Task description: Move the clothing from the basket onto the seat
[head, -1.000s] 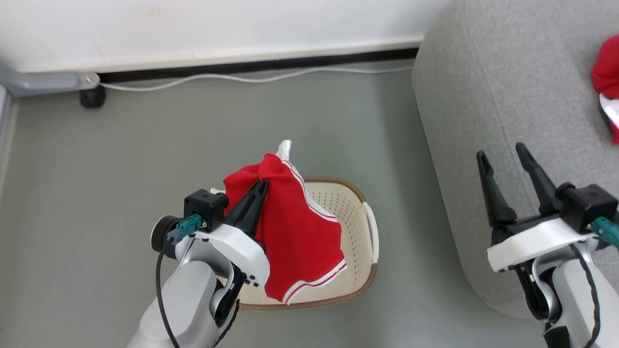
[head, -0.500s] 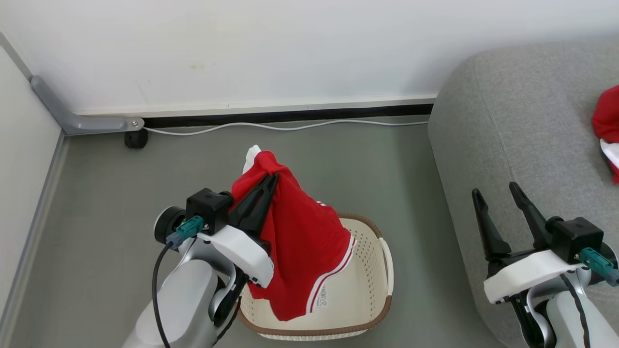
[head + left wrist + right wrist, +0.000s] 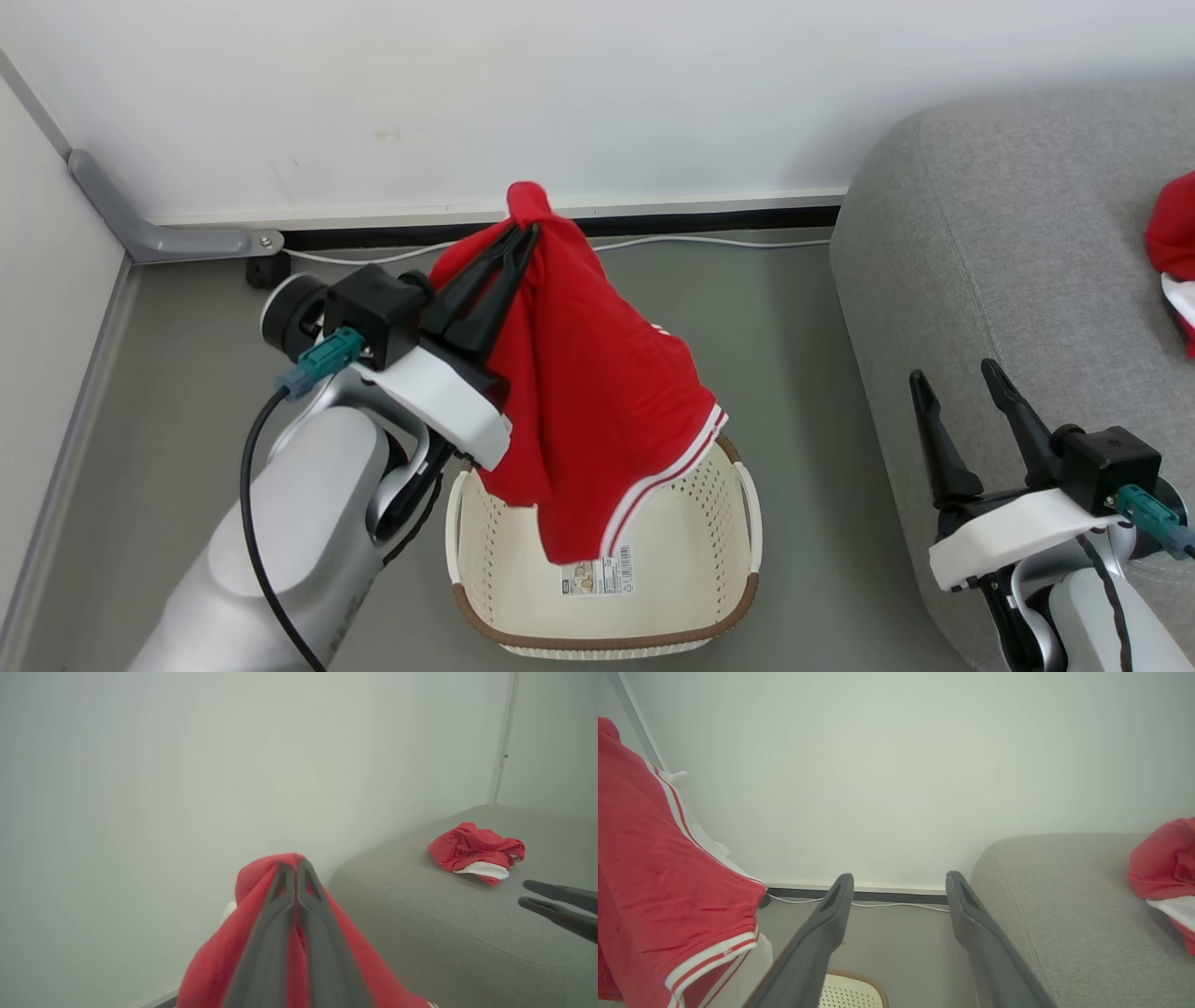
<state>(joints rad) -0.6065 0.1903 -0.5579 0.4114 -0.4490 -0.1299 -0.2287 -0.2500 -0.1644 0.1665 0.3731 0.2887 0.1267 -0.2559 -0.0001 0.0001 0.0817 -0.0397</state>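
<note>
The left gripper (image 3: 523,233), pinched shut on the red shirt (image 3: 597,411), has lifted it higher, mid frame, above the basket (image 3: 738,597). The sofa (image 3: 1027,233) on the right comes next. The right gripper (image 3: 952,373) waits wide open, lower right.

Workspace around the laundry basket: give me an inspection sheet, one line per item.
Surface: grey floor; the basket stands on it.
Job's things: basket's bottom label shows; red garment hangs above the basket; second red garment lies on the seat.
Clutter: nothing seen.
Hands: left hand shut on the red garment; right hand open, holding nothing, by the seat's edge.
Cables: white cable along the wall base; black cable on the left forearm.
Surroundings: white wall; grey bar in the corner.
</note>
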